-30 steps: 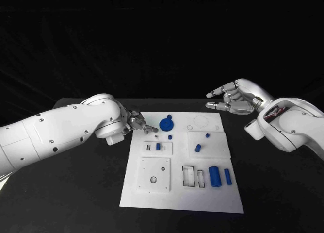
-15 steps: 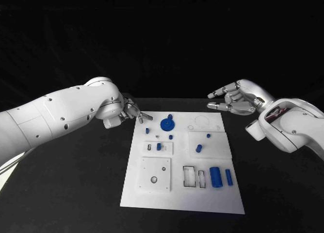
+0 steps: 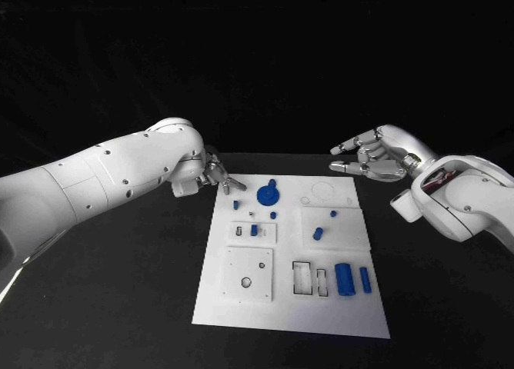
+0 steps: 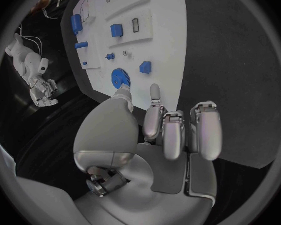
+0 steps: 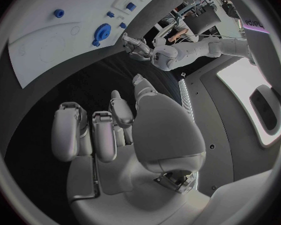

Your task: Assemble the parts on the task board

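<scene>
The white board [image 3: 290, 261] lies in the middle of the black table [image 3: 113, 269], with small blue parts spread over it. A blue gear [image 3: 267, 194] sits at the far left of the board, and a blue cylinder [image 3: 342, 279] and a thinner blue bar [image 3: 364, 280] lie near the right edge, beside two empty slots [image 3: 309, 280]. The left hand [image 3: 208, 174] is held just off the far left corner of the board, its fingers [image 4: 203, 135] loosely curled and grasping nothing; the gear is seen just beyond its fingertips in the left wrist view. The right hand [image 3: 374, 159] is held above the table beyond the far right corner, fingers half curled, also empty.

The small blue block by the board's left edge is judged to be the likely next part. It is best approached from above, with the fingers spread wider first, and pinched by its sides so that the small blue pegs [image 3: 254, 230] nearby are not knocked. The board should be kept from sliding while the part is lifted.
</scene>
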Tool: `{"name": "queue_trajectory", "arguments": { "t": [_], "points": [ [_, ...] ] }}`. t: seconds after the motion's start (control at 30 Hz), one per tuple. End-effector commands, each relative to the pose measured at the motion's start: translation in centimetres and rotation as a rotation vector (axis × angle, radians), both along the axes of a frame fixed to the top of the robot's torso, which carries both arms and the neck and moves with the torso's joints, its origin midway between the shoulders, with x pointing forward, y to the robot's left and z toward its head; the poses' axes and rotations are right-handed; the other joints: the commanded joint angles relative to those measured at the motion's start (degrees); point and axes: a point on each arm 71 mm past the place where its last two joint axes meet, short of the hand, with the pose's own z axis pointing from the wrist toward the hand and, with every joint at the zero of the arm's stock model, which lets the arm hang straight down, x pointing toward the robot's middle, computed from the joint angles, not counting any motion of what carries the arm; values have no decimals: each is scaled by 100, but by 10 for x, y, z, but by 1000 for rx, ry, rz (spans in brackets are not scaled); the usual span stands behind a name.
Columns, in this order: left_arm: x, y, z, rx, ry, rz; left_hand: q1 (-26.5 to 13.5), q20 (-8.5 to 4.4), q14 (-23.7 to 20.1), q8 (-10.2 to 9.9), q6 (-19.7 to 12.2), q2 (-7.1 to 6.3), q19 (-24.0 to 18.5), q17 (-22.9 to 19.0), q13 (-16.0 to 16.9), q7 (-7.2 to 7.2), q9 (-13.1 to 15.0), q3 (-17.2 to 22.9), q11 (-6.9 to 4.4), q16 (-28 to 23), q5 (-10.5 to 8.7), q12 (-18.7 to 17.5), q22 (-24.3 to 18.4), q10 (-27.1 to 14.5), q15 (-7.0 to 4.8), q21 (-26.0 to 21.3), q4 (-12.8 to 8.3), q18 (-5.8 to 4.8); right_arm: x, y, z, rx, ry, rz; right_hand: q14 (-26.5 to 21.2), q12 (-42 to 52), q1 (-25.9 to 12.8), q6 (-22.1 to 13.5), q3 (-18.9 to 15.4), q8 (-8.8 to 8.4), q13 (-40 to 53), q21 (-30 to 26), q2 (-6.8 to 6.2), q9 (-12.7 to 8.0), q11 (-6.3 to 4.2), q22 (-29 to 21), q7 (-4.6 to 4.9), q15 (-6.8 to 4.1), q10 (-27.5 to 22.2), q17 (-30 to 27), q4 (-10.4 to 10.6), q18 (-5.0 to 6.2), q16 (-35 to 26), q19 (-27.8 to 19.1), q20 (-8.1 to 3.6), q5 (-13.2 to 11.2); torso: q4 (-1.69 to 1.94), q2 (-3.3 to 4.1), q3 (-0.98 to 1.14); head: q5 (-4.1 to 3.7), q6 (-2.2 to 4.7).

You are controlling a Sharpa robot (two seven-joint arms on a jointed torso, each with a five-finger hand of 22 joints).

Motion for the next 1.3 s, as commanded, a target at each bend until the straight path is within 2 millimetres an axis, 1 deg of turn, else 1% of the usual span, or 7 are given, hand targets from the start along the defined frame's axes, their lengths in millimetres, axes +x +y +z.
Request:
{"name": "queue_trajectory", "arguments": {
  "t": [0.03,0.2,0.47,0.97,1.07,1.17,1.3],
  "points": [
    [0,-3,-1,48,11,-49,-17,23,602,-8,47,38,236,1508,9,7,-10,-46,15,17,-31,25,446,21,16,11,-6,7,0,2,-1,-2,3,18,461,-15,-21,-23,-46,24,0,-36,22,6,-1,-7,-10,12,-43,925,0,52,-28,-32,9,32,3,-3,4,-3,-12],
    [-1,-6,-4,66,24,-68,13,20,602,0,82,63,240,1508,20,-2,-25,-56,8,17,-36,36,459,29,10,19,-13,5,0,3,-1,-1,4,19,461,-15,-21,-23,-46,24,0,-36,22,6,-1,-7,-10,12,-43,925,0,52,-28,-32,9,32,6,-5,11,0,-27],
    [-3,-10,-6,88,40,-94,69,15,602,5,117,99,241,1508,27,-12,-46,-59,-1,17,-36,44,464,36,3,21,-23,4,0,3,-2,-1,5,20,460,-18,-17,-24,-47,23,-4,-38,27,5,-1,-10,-11,12,-45,919,-1,53,-32,-33,9,34,1,-9,15,7,-28],
    [-6,-16,-12,98,68,-118,251,1,602,-2,171,201,247,1508,38,-25,-111,-16,-14,17,-26,57,488,51,-10,33,-35,0,1,4,-2,-1,6,22,460,-18,-17,-24,-47,23,-4,-38,27,5,-1,-10,-11,12,-45,919,-1,53,-32,-33,9,34,3,-5,10,11,-20],
    [-6,-17,-13,93,67,-117,269,-1,602,-2,179,224,248,1508,42,-27,-119,-3,-15,17,-25,61,492,55,-12,35,-34,-1,1,4,-2,-1,6,23,460,-18,-17,-24,-47,23,-4,-38,27,5,-1,-10,-11,12,-45,919,-1,53,-32,-33,9,34,-3,-3,11,14,-20],
    [-7,-19,-14,89,67,-117,284,-2,602,-1,185,240,250,1508,45,-29,-124,6,-17,17,-23,64,499,58,-13,39,-34,-3,1,5,-2,-1,6,23,461,-16,-9,-24,-48,24,-3,-38,34,6,-2,-8,-11,11,-44,924,-2,52,-29,-32,8,38,-7,1,6,10,-18],
    [-7,-20,-14,85,66,-118,306,-3,602,0,193,263,253,1508,49,-31,-132,20,-19,17,-22,68,506,61,-14,44,-36,-4,1,5,-2,-1,6,24,461,-16,-9,-24,-48,24,-3,-38,34,6,-2,-8,-11,11,-44,924,-2,52,-29,-32,8,38,-2,-1,10,9,-31]
  ]
}}
